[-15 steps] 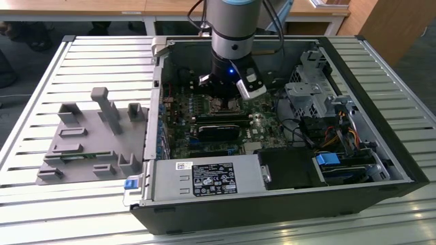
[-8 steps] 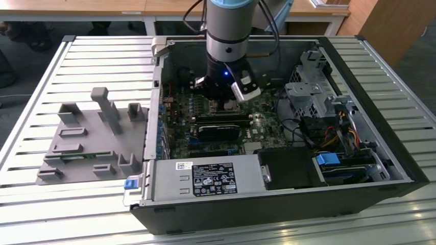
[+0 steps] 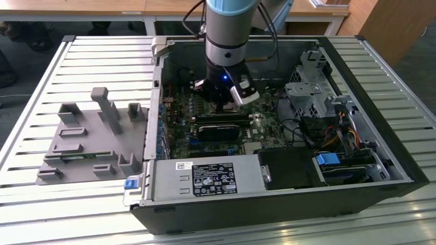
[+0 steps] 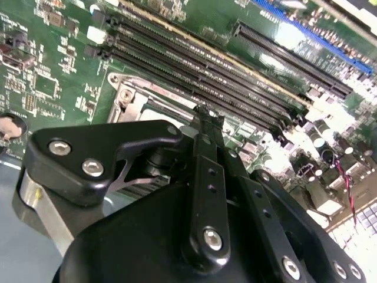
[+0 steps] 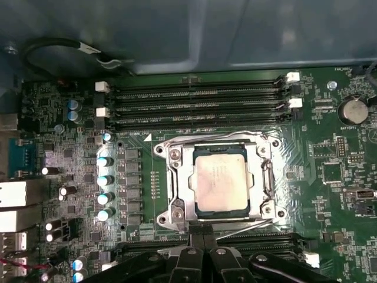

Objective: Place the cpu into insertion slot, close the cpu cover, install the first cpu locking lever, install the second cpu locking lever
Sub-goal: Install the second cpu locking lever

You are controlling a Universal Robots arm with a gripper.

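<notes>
Gripper (image 5: 202, 231) down inside the case (image 3: 381, 153), fingers pressed together, nothing held. Tips sit at the socket's edge, touching or just off the cover (image 5: 178, 187) rim on the near side; which, I cannot tell. Cpu (image 5: 221, 183) lies flat in the slot (image 5: 264, 177), cover down around it, face showing through the window. Memory slots (image 5: 194, 106) run parallel beyond it.

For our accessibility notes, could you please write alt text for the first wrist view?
The cpu sits in the socket on a green motherboard, framed by the silver cover. The gripper is at the socket's edge; black memory slots run along the far side.
</notes>
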